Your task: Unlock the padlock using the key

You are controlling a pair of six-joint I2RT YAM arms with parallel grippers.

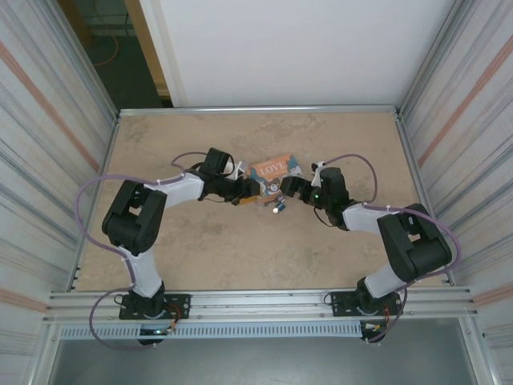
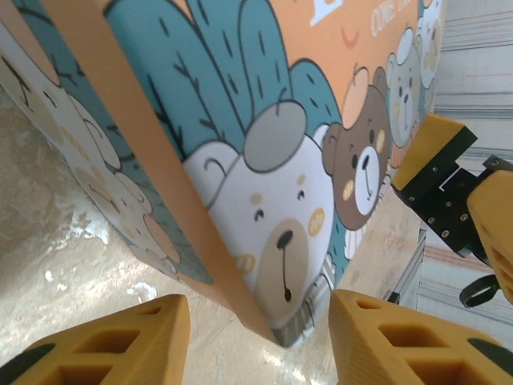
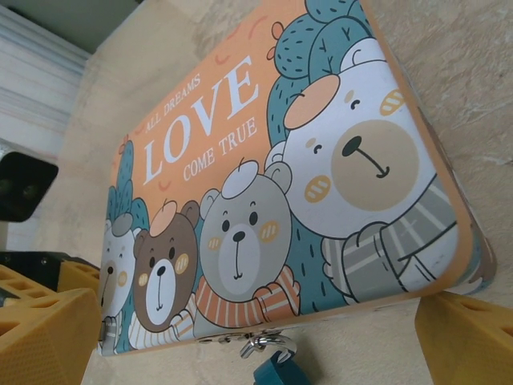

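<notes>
The left claw [image 2: 258, 313] is held open astride a corner of the orange tin [image 2: 264, 120]; the right claw [image 3: 268, 329] is spread wide, facing the blue padlock [image 3: 276, 372].

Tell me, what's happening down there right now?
Left tool open, straddling the orange tin at a corner; right tool open, facing its front. Padlock hangs at the clasp. Nothing blocking it.
</notes>
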